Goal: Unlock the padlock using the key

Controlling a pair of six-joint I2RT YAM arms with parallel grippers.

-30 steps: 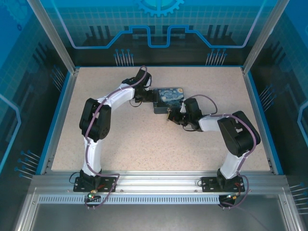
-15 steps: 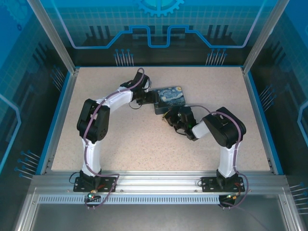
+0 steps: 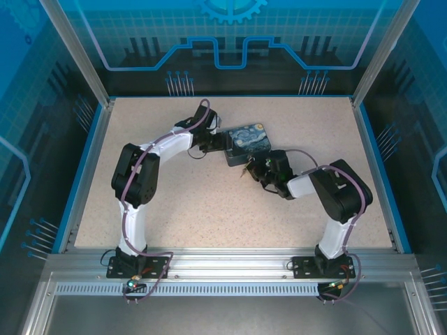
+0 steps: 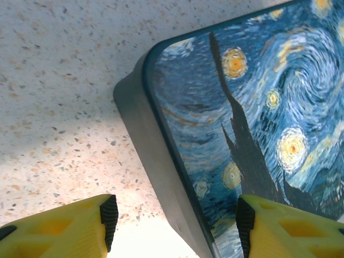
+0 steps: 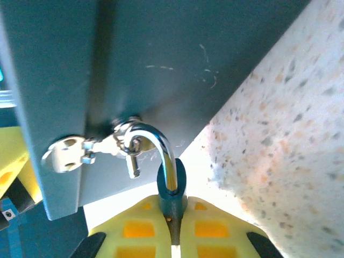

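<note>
seen from above, two white-and-black arms reach inward over the speckled counter and meet at a small box printed with a starry night sky, which lies toward the far middle. the left end effector is at the box's left end, the right end effector at its near side. up close, the left end effector stands open astride the box's rounded corner, one of its yellow fingers over the counter and clear of the grey side wall, the other over the printed lid; nothing is clamped between them. the right end effector is closed tight on the padlock, its two yellow fingers pressed together around the lock's small dark body. the silvery shackle arches up from that body and passes through the metal hasp fixed to the box's grey wall, so the padlock hangs just off the box's near side, right above the counter.
</note>
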